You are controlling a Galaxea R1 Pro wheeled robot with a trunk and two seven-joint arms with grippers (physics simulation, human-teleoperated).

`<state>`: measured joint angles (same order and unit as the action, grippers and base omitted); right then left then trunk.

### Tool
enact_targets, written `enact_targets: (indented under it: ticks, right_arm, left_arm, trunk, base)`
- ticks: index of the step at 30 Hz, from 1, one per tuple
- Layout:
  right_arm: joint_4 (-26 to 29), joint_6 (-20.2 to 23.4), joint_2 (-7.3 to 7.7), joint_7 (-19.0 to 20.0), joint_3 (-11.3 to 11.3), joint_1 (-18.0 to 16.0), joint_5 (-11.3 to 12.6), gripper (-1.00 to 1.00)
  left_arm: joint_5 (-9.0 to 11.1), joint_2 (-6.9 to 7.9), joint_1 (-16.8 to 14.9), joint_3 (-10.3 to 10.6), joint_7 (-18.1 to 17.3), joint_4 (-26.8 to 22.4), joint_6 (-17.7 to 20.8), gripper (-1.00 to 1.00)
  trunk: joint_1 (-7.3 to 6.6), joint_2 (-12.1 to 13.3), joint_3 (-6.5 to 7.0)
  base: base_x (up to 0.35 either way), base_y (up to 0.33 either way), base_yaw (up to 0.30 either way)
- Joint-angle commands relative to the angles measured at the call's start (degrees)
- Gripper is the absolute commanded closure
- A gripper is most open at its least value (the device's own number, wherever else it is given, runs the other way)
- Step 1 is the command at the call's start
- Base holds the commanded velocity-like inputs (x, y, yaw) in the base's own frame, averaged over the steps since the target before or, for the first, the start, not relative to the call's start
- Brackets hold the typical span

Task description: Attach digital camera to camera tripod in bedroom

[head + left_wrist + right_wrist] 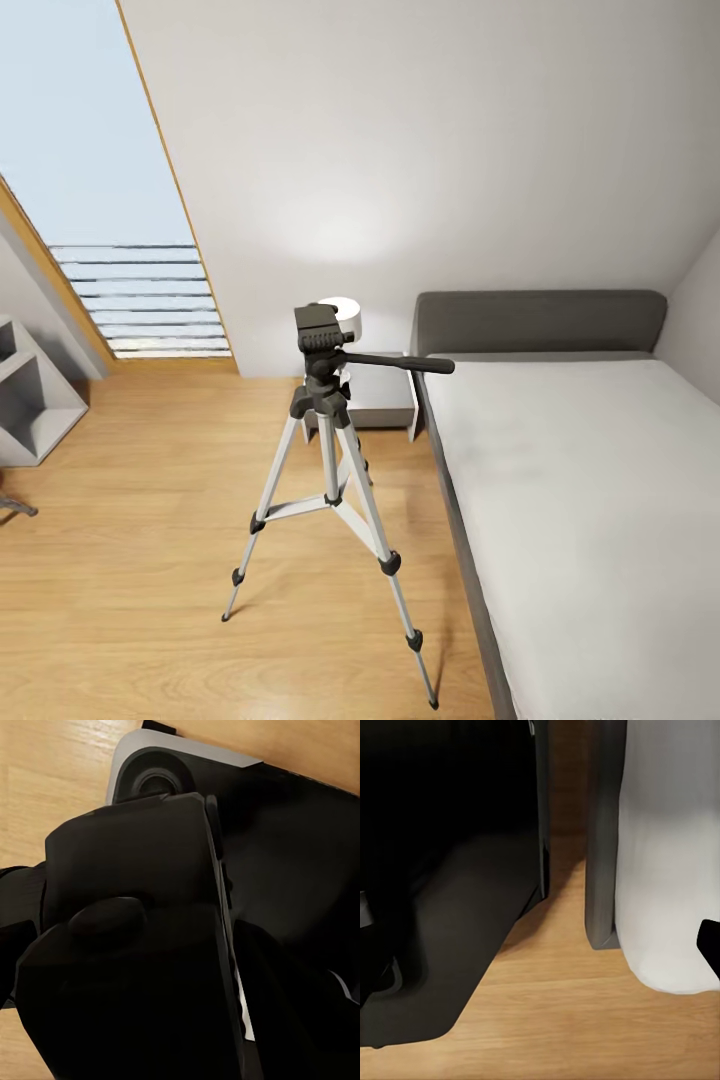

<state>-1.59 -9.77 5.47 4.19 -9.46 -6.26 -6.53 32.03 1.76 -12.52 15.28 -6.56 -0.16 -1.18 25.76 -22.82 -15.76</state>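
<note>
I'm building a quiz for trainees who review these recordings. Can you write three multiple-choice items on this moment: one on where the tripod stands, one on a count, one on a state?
1. Where does the camera tripod stand?
A. On the wood floor beside the bed
B. On the mattress
C. Inside the cubby shelves

2. How many legs does the tripod have?
A. Two
B. Three
C. Four

3. What is on the tripod's pan head?
A. A mounted camera
B. A lamp
C. Nothing; it is bare

Answers:
1. A: in the head view its feet rest on the wood floor, left of the bed.
2. B: three silver legs spread from the black joint.
3. C: the dark head's top plate carries nothing, with its handle pointing toward the bed.
</note>
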Motion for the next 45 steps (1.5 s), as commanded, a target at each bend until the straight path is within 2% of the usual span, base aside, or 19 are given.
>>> enact_targets:
  ticks: [1,25,34,45]
  right_arm:
    - [-0.17,-0.35,0.01,0.11,-0.49,-0.07,-0.61,-1.00]
    - [-0.17,0.17,0.04,0.11,-0.56,-0.07,-0.50,-1.00]
    - [-0.17,-0.12,0.07,0.14,-0.56,-0.06,-0.53,-1.00]
    - [-0.17,-0.07,0.07,0.17,-0.56,-0.07,-0.59,-1.00]
  left_arm:
    - [0.49,0.00,-0.04,0.47,-0.28,0.07,-0.14,1.00]
    - [0.49,-0.01,-0.04,0.46,-0.28,0.07,-0.14,1.00]
    - [0.49,-0.01,-0.04,0.45,-0.26,0.07,-0.14,1.00]
    - [0.49,-0.01,-0.04,0.45,-0.27,0.07,-0.14,1.00]
  trunk:
    - [0.03,-0.10,-0.10]
    - [0.03,-0.10,-0.10]
    - [0.03,-0.10,-0.10]
    - [0.03,-0.10,-0.10]
  base:
    - [0.000,0.000,0.000]
    - [0.000,0.000,0.000]
    - [0.000,0.000,0.135]
    - [0.000,0.000,0.017]
